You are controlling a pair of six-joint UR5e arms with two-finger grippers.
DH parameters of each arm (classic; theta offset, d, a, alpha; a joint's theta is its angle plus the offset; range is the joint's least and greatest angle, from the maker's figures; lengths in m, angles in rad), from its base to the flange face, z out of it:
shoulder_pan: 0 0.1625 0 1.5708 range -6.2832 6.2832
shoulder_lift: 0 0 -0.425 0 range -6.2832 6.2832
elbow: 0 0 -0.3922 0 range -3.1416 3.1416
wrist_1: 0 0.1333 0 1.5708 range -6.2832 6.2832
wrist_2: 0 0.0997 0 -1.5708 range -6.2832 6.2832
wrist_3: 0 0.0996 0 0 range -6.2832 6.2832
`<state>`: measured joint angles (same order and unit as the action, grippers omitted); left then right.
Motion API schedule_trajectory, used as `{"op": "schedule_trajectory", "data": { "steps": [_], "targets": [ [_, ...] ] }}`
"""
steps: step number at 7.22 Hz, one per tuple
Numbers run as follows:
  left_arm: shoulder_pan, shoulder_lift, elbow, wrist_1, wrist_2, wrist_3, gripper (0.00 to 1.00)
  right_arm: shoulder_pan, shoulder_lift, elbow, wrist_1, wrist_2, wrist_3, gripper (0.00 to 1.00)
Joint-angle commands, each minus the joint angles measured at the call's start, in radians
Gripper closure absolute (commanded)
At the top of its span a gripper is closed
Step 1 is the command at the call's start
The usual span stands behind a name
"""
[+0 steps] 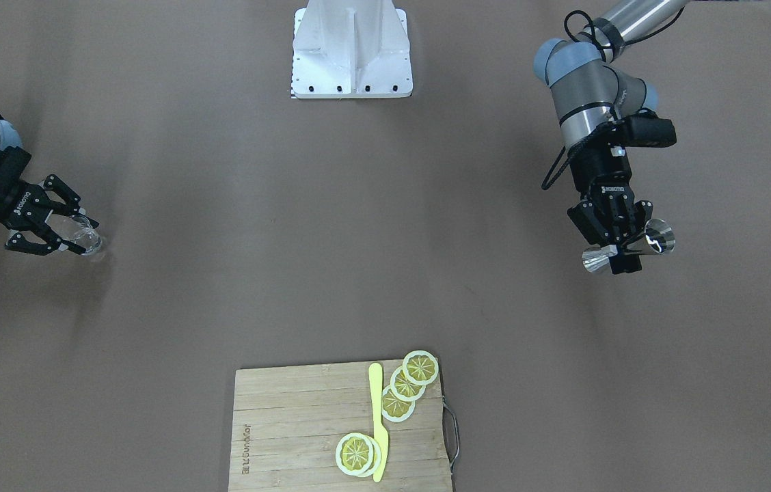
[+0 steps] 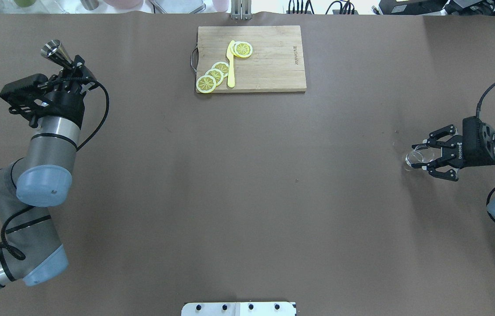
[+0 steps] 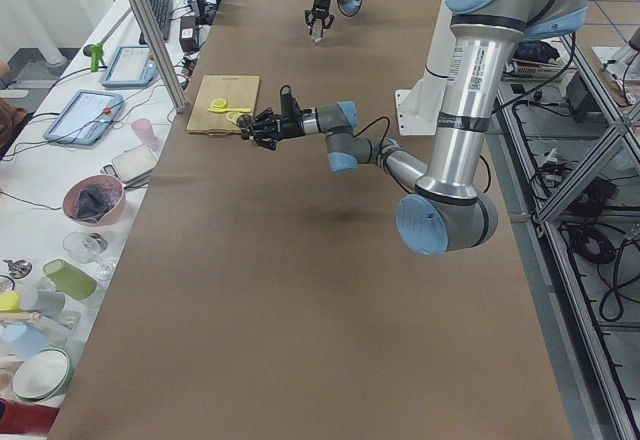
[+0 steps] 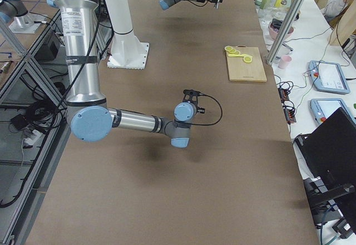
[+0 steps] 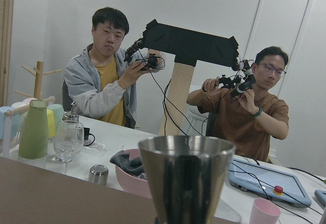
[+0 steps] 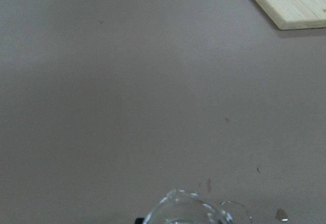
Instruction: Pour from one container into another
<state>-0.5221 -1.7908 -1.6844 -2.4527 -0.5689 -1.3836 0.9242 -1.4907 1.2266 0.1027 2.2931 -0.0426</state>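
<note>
Standoff across tabletop (image 2: 247, 197). Left hand (image 1: 625, 251) pinching steel jigger (image 1: 659, 239) at waist, aloft, far left end. Right hand (image 2: 421, 157) clasped round clear glass (image 2: 412, 157), low, far right end. Glass straight off to jigger's right, well apart; gap to close before any pour. Jigger axis upright in left wrist view; looks sideways in front view. Contents of either: cannot tell.

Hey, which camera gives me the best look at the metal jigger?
The exterior front-facing view. It shows both cones of the metal jigger, with the left gripper shut on its waist. The overhead view shows only one cone past the wrist. The left wrist view shows one cone close up. In both side views it is tiny.
</note>
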Motion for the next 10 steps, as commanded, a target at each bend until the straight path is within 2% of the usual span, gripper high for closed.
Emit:
{"op": "schedule_trajectory", "data": {
  "steps": [1, 3, 6, 7, 8, 10],
  "targets": [
    [0.053, -0.001, 0.000, 0.062, 0.101, -0.034, 1.00, 0.001, 0.012, -0.019, 0.011, 0.008, -0.002, 1.00],
    [0.074, -0.013, 0.002, 0.295, 0.208, -0.192, 1.00, 0.002, 0.013, -0.033, 0.029, 0.008, 0.000, 1.00],
    [0.076, -0.016, 0.008, 0.378, 0.250, -0.354, 1.00, 0.004, 0.013, -0.073, 0.081, 0.009, 0.004, 1.00],
    [0.076, -0.015, 0.012, 0.450, 0.271, -0.441, 1.00, 0.004, 0.018, -0.085, 0.107, 0.008, 0.015, 1.00],
    [0.082, -0.028, 0.038, 0.492, 0.277, -0.487, 1.00, 0.004, 0.023, -0.096, 0.124, 0.008, 0.030, 1.00],
    [0.086, -0.109, 0.156, 0.504, 0.293, -0.543, 1.00, 0.005, 0.027, -0.098, 0.126, 0.011, 0.032, 1.00]
  ]
}}
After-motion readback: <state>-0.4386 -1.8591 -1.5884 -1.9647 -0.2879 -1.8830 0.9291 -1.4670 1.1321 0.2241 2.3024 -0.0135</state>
